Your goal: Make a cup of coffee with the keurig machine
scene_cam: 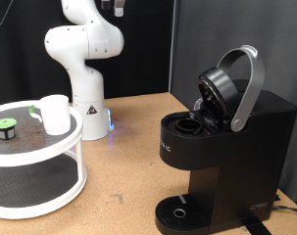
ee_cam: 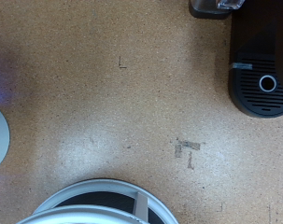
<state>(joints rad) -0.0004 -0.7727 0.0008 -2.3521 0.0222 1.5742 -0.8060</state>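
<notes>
Exterior view: the keurig machine stands on the cork counter at the right, its hinged top raised and the pod chamber exposed. The cup sits on the upper tier of a white 2-tier stand at the left, beside a small green-topped pod. The white robot arm shows; the jaw tips are in frame at the top edge, with a gap between them.

The cork-brown table carries the keurig machine; beside it a white tiered stand, perhaps plastic.
</notes>
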